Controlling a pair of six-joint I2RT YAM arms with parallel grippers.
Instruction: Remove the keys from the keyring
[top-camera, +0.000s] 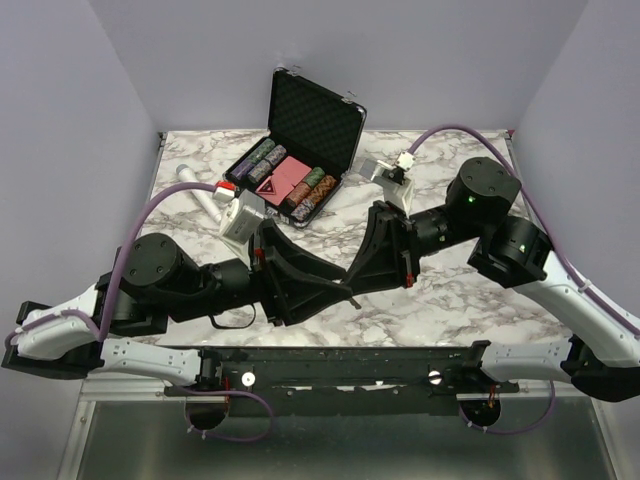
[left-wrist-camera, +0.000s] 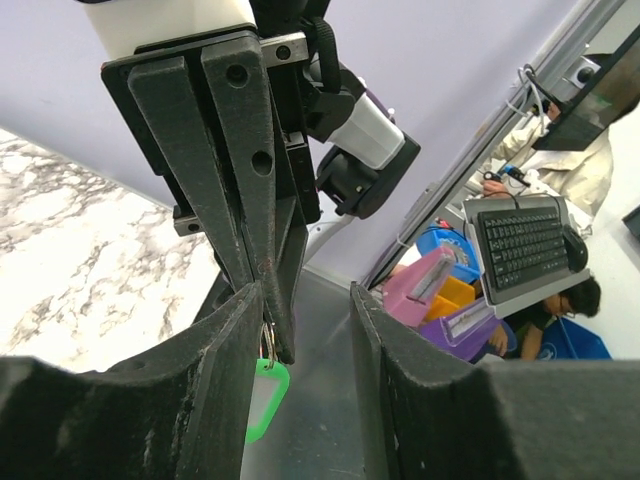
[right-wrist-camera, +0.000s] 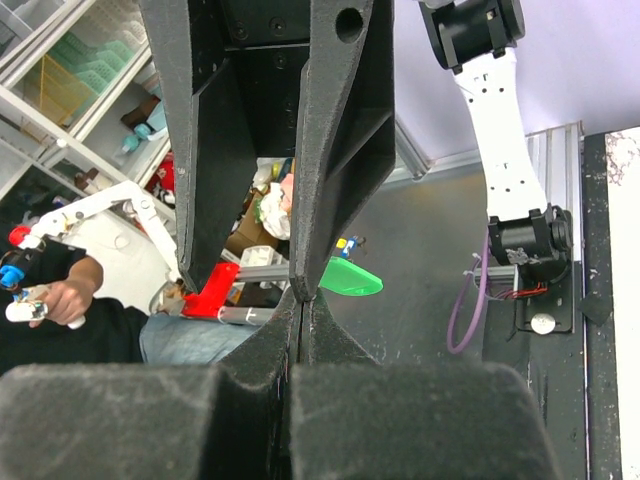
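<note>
The two grippers meet in mid-air above the table's near edge. My right gripper (top-camera: 356, 287) is shut, and the thin grey keyring (left-wrist-camera: 267, 340) hangs at its closed fingertips (left-wrist-camera: 278, 345). A grey-brown metal key sticks out below the fingertips, and a bright green tag (left-wrist-camera: 262, 400) dangles from the ring; it also shows in the right wrist view (right-wrist-camera: 350, 277). My left gripper (left-wrist-camera: 305, 295) is open, and its jaws stand on either side of the right fingertips. The ring lies close against the left finger (left-wrist-camera: 235, 330). In the right wrist view my right gripper (right-wrist-camera: 301, 303) is pressed shut and hides the ring.
An open black chip case (top-camera: 300, 150) with poker chips stands at the back of the marble table (top-camera: 450, 300). A white cylindrical microphone (top-camera: 200, 190) lies at the back left. Purple cables loop off both arms.
</note>
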